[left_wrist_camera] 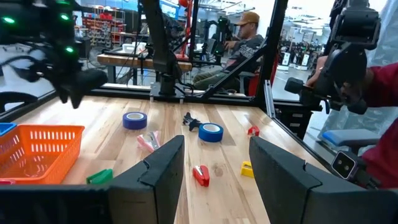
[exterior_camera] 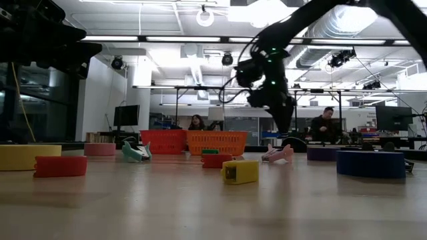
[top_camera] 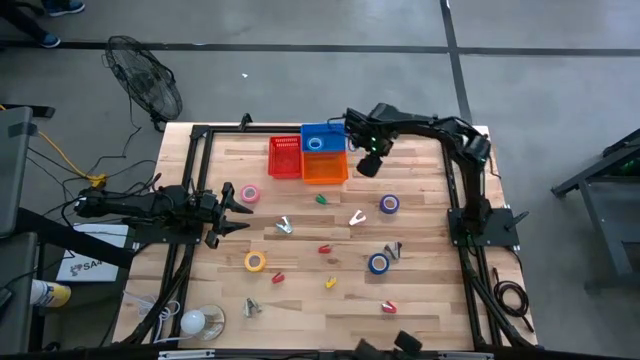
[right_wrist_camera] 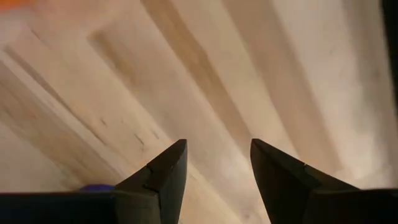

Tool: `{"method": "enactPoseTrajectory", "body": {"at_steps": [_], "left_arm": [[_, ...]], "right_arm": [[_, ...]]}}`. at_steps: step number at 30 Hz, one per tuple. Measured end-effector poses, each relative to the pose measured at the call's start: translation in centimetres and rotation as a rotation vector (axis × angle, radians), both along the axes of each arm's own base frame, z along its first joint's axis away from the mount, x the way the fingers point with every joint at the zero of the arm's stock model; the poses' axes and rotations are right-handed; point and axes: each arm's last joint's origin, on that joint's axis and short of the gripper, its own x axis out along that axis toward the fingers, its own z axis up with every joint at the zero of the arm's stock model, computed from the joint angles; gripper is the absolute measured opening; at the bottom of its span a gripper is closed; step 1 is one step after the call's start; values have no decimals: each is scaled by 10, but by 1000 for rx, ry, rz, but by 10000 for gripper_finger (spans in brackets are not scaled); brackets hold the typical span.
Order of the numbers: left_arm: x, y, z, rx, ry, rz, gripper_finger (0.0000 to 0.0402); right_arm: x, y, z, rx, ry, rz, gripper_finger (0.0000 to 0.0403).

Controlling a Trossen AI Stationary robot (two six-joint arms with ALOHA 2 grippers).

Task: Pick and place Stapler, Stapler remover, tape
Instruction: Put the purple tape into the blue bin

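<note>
One tape roll is in the blue bin; the other tape rolls, staplers and removers all lie loose on the table (top_camera: 420,300); neither gripper holds any of them. My right gripper (right_wrist_camera: 214,180) has its fingers parted w/ a clear gap, nothing between them, only bare wood planks under the tips. From above, that right gripper (top_camera: 368,165) hangs just beside the orange basket (top_camera: 323,167), on its right side, near the table's far edge. Left gripper (left_wrist_camera: 214,168) is also parted w/ an empty gap, looking level across the table; in the high view it sits at the left edge (top_camera: 232,212), close to the pink tape roll (top_camera: 249,194) but apart from it.

Outward from there: red basket (top_camera: 285,158) and blue bin (top_camera: 322,139) stand touching the orange one. Blue tape roll (top_camera: 389,204) lies right of centre, a second blue roll (top_camera: 378,263) nearer the front, a yellow tape roll (top_camera: 255,262) left of centre. Small red stapler (top_camera: 325,249) mid-table, yellow stapler (top_camera: 331,283) just in front of it, green stapler (top_camera: 321,199) near the orange basket. Pink remover (top_camera: 356,218) and teal remover (top_camera: 284,227) lie between the rolls.

Beyond the table, the left wrist cam shows a seated person in a cap (left_wrist_camera: 245,37).
</note>
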Motion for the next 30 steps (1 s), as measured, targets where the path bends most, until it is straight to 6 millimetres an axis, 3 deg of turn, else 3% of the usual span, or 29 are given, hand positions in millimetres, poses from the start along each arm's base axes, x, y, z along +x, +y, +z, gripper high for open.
{"method": "enactPoseTrajectory", "body": {"at_steps": [15, 22, 30], "left_arm": [[0, 0, 0, 0, 0, 0, 179], [0, 0, 0, 0, 0, 0, 179], [0, 0, 0, 0, 0, 0, 179]], "right_arm": [[-86, 68, 9, -73, -165, -175, 169], [-104, 94, -8, 38, -229, -356, 169], [-107, 109, -31, 83, -247, -420, 169]]}}
